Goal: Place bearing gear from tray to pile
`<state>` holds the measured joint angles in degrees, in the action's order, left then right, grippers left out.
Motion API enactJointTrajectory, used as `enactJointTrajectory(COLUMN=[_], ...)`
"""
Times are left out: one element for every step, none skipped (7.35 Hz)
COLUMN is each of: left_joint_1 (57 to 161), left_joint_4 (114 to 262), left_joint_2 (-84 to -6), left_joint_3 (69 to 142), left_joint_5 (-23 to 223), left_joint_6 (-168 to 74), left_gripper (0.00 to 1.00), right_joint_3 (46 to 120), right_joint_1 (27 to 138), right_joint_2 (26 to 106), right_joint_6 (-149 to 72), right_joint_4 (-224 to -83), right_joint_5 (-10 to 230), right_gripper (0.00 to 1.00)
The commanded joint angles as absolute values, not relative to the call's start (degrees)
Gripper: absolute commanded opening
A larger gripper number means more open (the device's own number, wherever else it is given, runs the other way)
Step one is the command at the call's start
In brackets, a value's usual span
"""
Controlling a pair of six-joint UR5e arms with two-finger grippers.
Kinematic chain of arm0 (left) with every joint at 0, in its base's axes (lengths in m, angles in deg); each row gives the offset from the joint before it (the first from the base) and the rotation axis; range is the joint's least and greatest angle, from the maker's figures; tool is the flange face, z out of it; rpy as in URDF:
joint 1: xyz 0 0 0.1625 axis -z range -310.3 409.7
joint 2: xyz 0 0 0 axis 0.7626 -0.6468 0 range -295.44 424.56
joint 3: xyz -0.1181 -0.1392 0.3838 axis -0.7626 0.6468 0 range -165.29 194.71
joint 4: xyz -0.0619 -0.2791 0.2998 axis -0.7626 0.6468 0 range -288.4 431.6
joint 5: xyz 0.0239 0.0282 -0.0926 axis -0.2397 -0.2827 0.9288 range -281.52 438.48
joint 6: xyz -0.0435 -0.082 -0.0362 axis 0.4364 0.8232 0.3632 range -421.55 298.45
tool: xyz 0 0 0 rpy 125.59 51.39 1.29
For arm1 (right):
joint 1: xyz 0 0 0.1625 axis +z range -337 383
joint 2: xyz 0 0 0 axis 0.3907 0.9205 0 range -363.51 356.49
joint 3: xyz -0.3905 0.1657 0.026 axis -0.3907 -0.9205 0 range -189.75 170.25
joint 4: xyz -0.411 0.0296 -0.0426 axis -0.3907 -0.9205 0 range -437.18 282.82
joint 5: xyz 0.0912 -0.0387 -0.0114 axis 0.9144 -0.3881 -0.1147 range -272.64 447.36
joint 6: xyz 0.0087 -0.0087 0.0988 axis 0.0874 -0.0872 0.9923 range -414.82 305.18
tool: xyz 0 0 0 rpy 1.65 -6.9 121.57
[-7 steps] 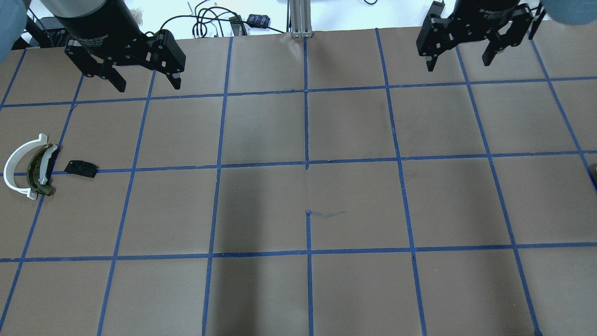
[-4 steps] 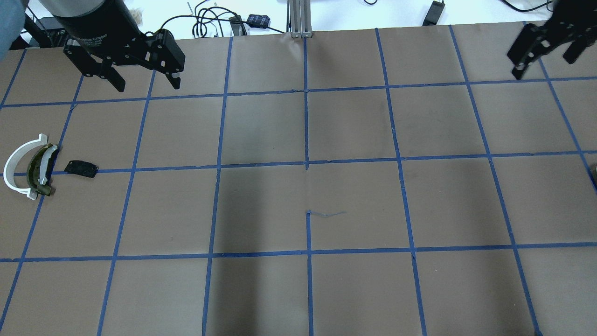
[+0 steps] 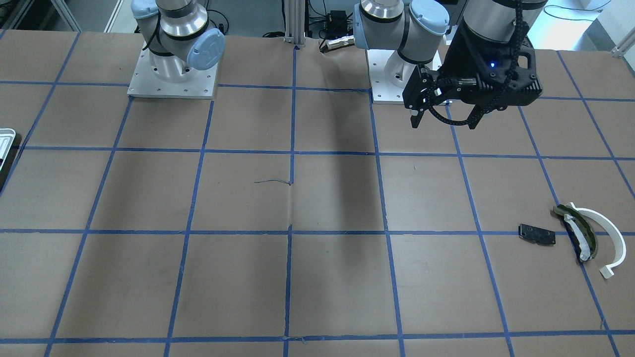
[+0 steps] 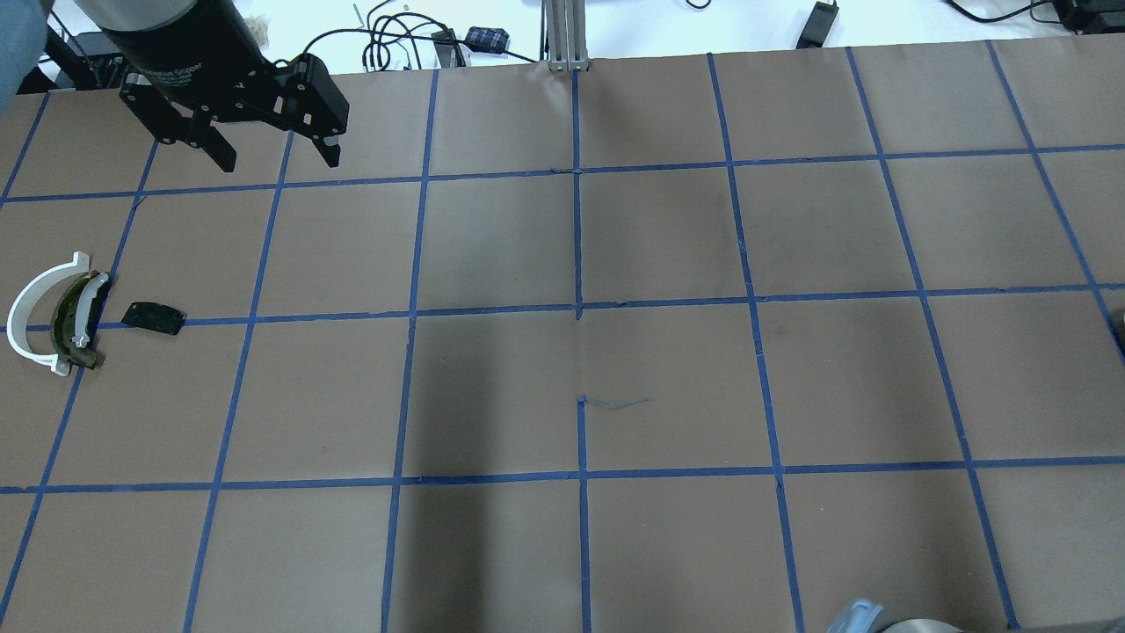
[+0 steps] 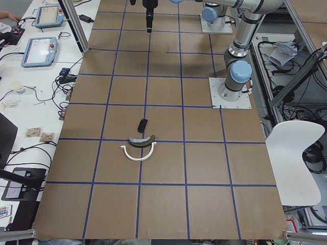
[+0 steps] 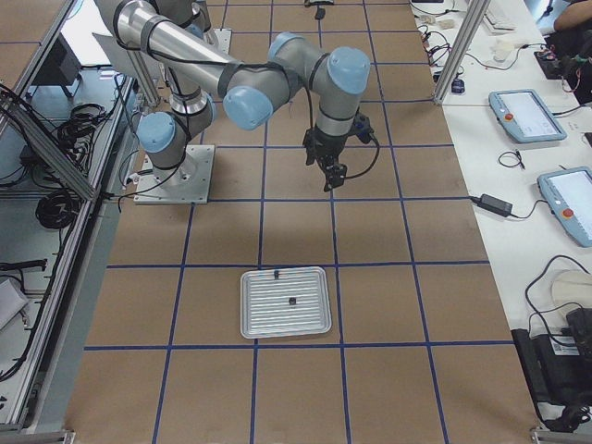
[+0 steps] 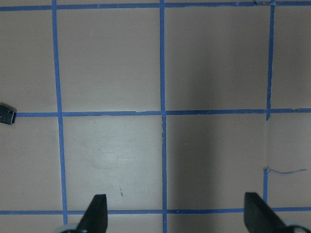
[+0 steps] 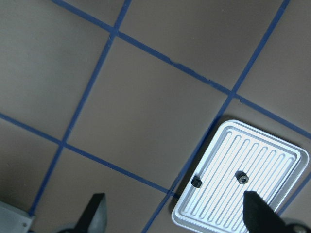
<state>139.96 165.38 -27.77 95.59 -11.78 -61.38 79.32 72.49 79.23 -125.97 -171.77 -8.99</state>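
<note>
Black fingers spread wide, the right gripper [image 8: 177, 216] hangs empty over the brown paper, with the silvery tray [image 8: 228, 130] on the table near it. The bearing gear [image 8: 241, 177] sits on the tray's ribbed floor, a small black piece [image 8: 196, 182] near the middle. The left gripper [image 4: 281, 163], equally wide open and empty, hovers well apart from the pile [image 4: 72, 321].

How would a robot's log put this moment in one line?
right gripper: open, short of tray | gear: in tray | left gripper: open | pile: no gear
</note>
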Motion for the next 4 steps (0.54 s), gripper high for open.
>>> enactJointTrajectory(left_joint_1=[140.0, 140.0, 140.0, 140.0], left_joint_4=[165.4, 165.4, 165.4, 165.4], left_joint_2=[-27.8, -27.8, -27.8, -27.7], left_joint_3=[95.7, 95.7, 95.7, 95.7], left_joint_5=[-11.8, -11.8, -11.8, -11.8], left_joint_6=[-61.4, -61.4, -61.4, -61.4], left_gripper=[1.0, 1.0, 1.0, 1.0], right_joint_3=[94.9, 102.9, 106.6, 106.5], right_joint_1=[62.5, 58.2, 55.6, 55.0], right_joint_2=[79.0, 78.9, 76.6, 72.6], right_joint_6=[-152.2, -161.3, -165.3, -173.1], right_joint_4=[-194.7, -204.6, -210.7, -212.3], right_joint_5=[-8.2, -6.0, -5.7, -5.6], right_gripper=[0.98, 0.95, 0.93, 0.93])
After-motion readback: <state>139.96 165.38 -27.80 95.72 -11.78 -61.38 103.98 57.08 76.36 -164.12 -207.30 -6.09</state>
